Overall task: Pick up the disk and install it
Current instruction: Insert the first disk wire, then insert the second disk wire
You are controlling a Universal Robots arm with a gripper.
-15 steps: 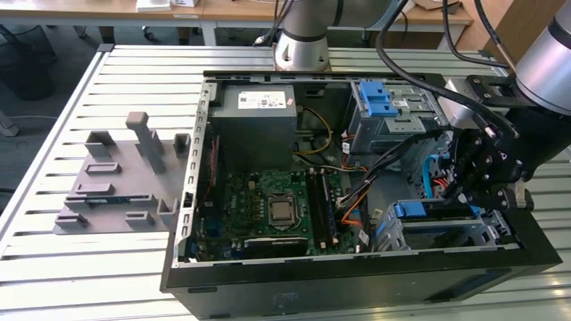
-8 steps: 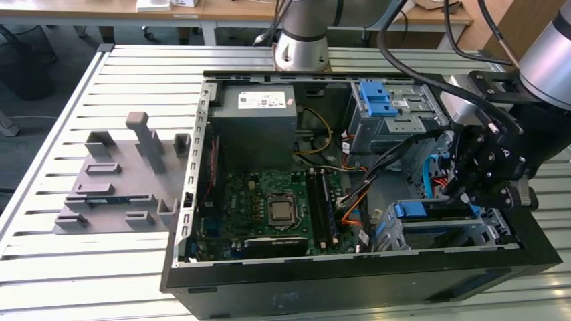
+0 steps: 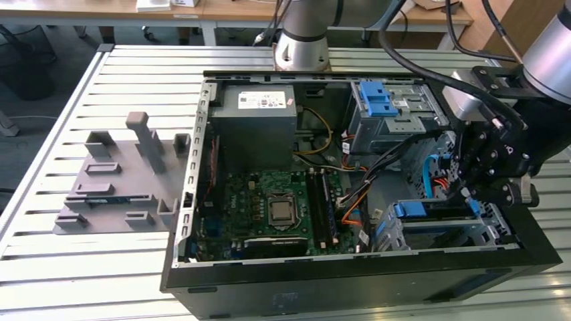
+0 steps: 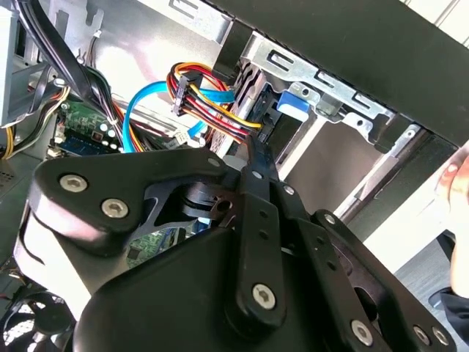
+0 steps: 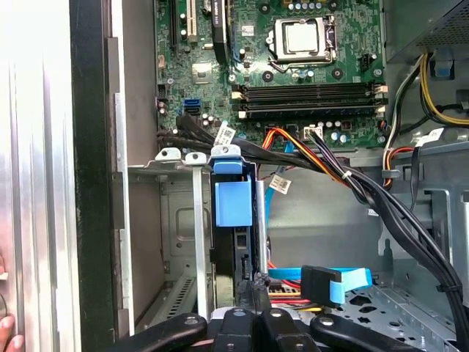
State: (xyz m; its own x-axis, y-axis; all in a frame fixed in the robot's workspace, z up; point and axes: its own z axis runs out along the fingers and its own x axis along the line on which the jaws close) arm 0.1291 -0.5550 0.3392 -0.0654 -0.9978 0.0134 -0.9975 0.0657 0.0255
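The disk (image 3: 434,209), with its blue frame, sits edge-up in the metal drive cage (image 3: 446,234) at the front corner of the open computer case, on the exterior view's right. In the first wrist view its blue tab (image 5: 233,199) tops a dark drive body between the cage rails. My gripper (image 3: 475,195) hangs right over that cage. Its fingers are shut together, with their tips (image 5: 253,287) at the disk's end. In the second wrist view one finger (image 4: 256,165) reaches toward the blue tab (image 4: 293,103).
Black, orange and blue cables (image 5: 344,172) cross beside the cage. A motherboard (image 3: 277,207), grey power supply (image 3: 259,127) and upper bay with blue latch (image 3: 384,100) fill the case. A grey fixture block (image 3: 116,177) lies on the exterior view's left. A person's fingertip (image 5: 6,326) is near the case edge.
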